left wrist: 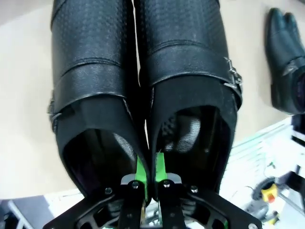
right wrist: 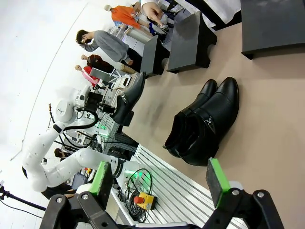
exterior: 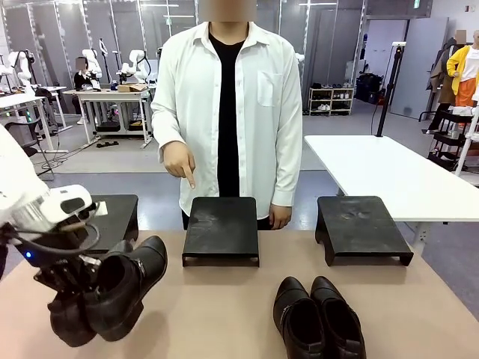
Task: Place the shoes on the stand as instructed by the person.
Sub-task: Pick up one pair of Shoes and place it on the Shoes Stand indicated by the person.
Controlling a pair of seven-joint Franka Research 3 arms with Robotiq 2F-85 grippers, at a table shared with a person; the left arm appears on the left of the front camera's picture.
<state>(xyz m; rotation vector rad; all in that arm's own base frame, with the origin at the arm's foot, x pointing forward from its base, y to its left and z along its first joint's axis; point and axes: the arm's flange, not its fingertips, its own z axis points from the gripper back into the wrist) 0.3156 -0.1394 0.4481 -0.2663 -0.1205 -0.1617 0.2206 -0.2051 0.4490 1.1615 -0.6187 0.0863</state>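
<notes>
1. Left gripper: at 8 o'clock in the front view. The jaws are fully closed on the two inner collar walls of the boots, pinched together between the green pads.
2. Boots: one pair, side by side in the grip over the table. Their long axis runs from heels at 7 o'clock to toes at 1 o'clock in the front view. In the left wrist view the toes point to 12 o'clock. Whether the heels touch the table cannot be told.
3. Left stand: black, at 10 o'clock, partly behind the left arm.
4. Person: stands at 12 o'clock behind the table. One hand has its index finger pointing down, above the far left corner of the middle stand.
5. Dress shoes: one pair at 5 o'clock on the table, touching side by side, toes to 12 o'clock and heels at the near edge.
6. Right stand: black, at 2 o'clock, beyond the dress shoes.
7. Right gripper: jaws spread wide with nothing between the pads.
</notes>
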